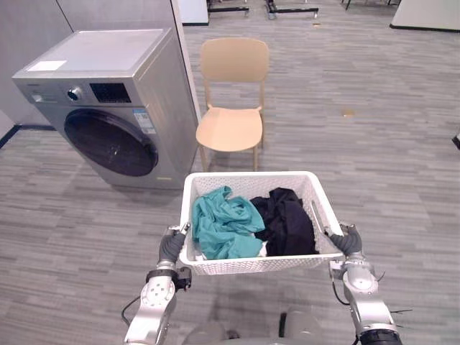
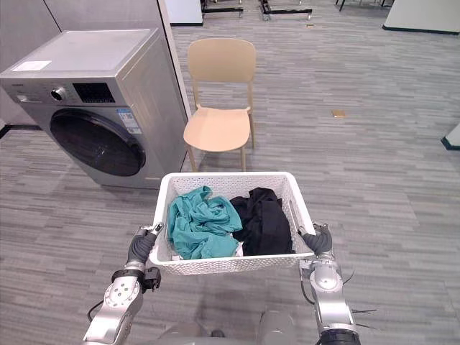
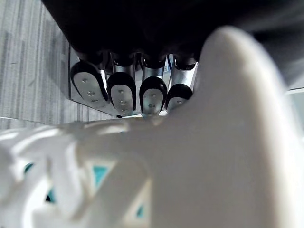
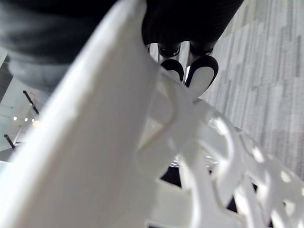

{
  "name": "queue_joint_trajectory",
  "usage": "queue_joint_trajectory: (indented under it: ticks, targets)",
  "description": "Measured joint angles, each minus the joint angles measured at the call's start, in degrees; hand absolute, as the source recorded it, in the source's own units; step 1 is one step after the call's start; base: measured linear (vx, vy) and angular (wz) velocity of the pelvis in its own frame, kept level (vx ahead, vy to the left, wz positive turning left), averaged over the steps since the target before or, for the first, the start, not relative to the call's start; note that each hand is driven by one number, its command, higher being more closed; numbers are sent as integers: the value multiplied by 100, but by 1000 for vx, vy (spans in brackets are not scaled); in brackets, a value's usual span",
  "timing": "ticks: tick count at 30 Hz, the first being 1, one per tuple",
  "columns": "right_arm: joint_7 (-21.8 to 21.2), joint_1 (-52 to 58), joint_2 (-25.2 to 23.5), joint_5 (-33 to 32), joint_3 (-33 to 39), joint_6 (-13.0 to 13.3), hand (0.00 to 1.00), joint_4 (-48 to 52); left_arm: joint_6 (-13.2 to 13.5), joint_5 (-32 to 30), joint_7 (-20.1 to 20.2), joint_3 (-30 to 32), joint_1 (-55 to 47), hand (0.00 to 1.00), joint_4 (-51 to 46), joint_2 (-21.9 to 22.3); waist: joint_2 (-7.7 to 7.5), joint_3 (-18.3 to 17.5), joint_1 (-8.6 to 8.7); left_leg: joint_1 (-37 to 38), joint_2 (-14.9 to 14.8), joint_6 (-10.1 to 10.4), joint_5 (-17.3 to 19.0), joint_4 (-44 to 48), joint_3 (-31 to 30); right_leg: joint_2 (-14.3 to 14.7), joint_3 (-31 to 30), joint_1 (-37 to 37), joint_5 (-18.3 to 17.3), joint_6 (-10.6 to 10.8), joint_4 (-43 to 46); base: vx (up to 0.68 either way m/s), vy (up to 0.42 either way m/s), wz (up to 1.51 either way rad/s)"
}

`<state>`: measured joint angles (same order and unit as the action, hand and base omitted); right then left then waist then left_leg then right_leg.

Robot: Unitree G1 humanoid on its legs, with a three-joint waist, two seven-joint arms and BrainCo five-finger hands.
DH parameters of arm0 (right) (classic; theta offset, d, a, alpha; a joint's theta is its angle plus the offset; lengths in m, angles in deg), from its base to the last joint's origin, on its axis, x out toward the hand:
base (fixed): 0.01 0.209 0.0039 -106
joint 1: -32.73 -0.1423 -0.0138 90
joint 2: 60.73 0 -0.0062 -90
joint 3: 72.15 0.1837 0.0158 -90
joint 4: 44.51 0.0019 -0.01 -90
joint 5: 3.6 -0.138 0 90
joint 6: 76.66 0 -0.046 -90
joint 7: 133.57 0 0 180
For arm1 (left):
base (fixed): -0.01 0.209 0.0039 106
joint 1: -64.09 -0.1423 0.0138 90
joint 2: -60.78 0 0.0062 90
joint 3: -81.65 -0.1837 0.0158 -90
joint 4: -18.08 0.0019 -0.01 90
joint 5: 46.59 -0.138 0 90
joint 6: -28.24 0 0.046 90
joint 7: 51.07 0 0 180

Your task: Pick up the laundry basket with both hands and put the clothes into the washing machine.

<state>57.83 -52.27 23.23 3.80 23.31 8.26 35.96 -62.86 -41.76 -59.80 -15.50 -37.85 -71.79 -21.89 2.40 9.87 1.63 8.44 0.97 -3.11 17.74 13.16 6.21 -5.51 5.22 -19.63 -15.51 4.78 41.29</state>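
I carry a white lattice laundry basket (image 1: 251, 180) in front of me, off the floor. A teal garment (image 1: 224, 223) lies in its left half and a black garment (image 1: 287, 219) in its right half. My left hand (image 1: 172, 246) grips the basket's left rim, its fingers (image 3: 121, 92) curled under the white rim (image 3: 190, 156). Over on the other side, my right hand (image 1: 347, 241) holds the right rim, its fingers (image 4: 202, 71) hooked round the lattice (image 4: 199, 142). The grey washing machine (image 1: 108, 100) stands ahead to the left with its round dark door (image 1: 111, 142) closed.
A beige chair (image 1: 231, 100) stands right of the machine, just beyond the basket. Grey plank floor (image 1: 374, 136) stretches out to the right. A small brown object (image 1: 348, 113) lies on the floor at right.
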Motion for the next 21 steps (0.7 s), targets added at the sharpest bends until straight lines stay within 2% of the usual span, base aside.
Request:
queue_joint_trajectory:
  ticks: [1,2,3,4,5,6,7,8,9,10,11,12,13,14,16,17,19,20,21]
  targets:
    - [0,3,-1,-1,5,0,100,14,5,0,1,-30,2,100,1,-7,-13,2,80,169,-1,72,12,-141,-96,69,-46,-74,255,12,-894,671,-49,99]
    - [-3,23,40,-1,31,-1,100,38,7,-2,5,-91,7,100,8,-18,-52,-7,99,466,15,203,74,-336,-192,148,-82,-108,849,25,-2177,715,-87,67]
    - [-4,86,77,-1,30,-1,100,64,7,-3,6,-138,-6,100,18,-45,-158,-53,60,773,91,380,183,-459,-295,172,-93,-171,1536,-45,-3066,722,-103,54]
    - [-6,150,74,0,26,-2,100,96,8,-4,7,-151,-24,100,61,-57,-203,-88,65,944,116,445,231,-465,-383,162,-157,-182,1941,-175,-3131,768,-145,62]
    - [-5,268,123,1,44,-6,100,106,10,-9,19,-199,-35,100,273,5,-20,-183,99,1176,-37,490,259,-394,-598,255,-208,-85,2581,-395,-2791,773,-165,45]
    - [-6,301,183,4,49,-20,100,106,5,-16,30,-194,-46,100,361,188,207,-271,70,1116,-239,497,255,-199,-647,381,-109,-68,2424,-469,-2644,916,-207,54]
    - [-9,373,176,1,61,-21,100,142,27,-41,35,-185,-32,100,388,222,382,-317,81,722,-471,696,127,784,-769,482,141,29,2001,-541,-2402,850,-217,40]
    - [-7,505,145,0,75,-23,100,288,31,-54,54,-169,-32,100,390,236,439,-292,93,352,-612,891,-234,1875,-760,570,306,264,1732,-639,-2291,683,-197,51]
    - [-9,604,130,0,70,-39,100,415,24,-56,78,-140,-56,100,394,253,443,-287,75,86,-695,930,-698,2540,-739,622,351,456,1583,-673,-2295,656,-187,26]
    - [-6,754,102,-2,49,-49,100,689,40,-53,102,-94,-174,100,378,273,391,-243,-19,-423,-940,1078,-1841,3853,-607,720,329,969,1362,-732,-2480,647,-149,3]
    - [39,798,100,-4,62,-47,100,876,99,-52,110,-118,-242,100,359,256,435,-214,-30,-889,-1268,976,-1594,4882,-399,843,335,1450,1297,-762,-2775,627,-127,-9]
    - [82,772,102,-5,67,-35,100,912,123,-48,112,-119,-239,100,360,269,392,-178,-52,-1226,-1426,785,-1271,5363,-226,885,320,1794,1289,-773,-3014,687,-103,-21]
    - [94,689,100,-9,78,-34,100,912,186,-37,113,-117,-206,100,344,263,274,-106,-154,-1734,-1491,568,-805,5381,67,838,170,2269,1269,-767,-3397,524,-54,-23]
    - [94,656,100,-9,84,-34,100,912,196,-30,116,-117,-197,100,341,253,255,-91,-179,-1874,-1487,548,-678,5249,116,815,134,2384,1259,-763,-3506,497,-23,-31]
    - [94,611,108,-9,130,-34,100,910,197,-31,141,-121,-167,100,341,271,171,-35,-240,-2305,-1398,535,-369,4350,166,720,57,2669,1195,-674,-3748,382,93,-17]
    - [95,605,116,-9,151,-34,100,870,186,-32,163,-120,-150,100,343,281,125,30,-246,-2478,-1124,576,-371,3017,7,531,16,2862,1020,-535,-3765,485,205,-12]
    - [93,605,135,-9,152,-34,100,802,158,-34,213,-121,-161,100,340,298,160,16,-251,-2449,-879,840,-585,1484,-388,369,-86,2943,822,-341,-3748,368,234,-25]
    - [82,603,166,-7,151,-35,100,756,147,-40,243,-124,-164,100,341,287,281,-7,-252,-2415,-891,1006,-968,735,-554,344,-215,3034,618,-189,-3730,359,293,-49]
    - [85,602,121,-9,144,-35,100,647,133,-44,244,-121,-181,100,340,253,282,-58,-260,-2293,-763,758,-1357,818,-418,213,-356,3145,426,-82,-3674,376,303,-50]
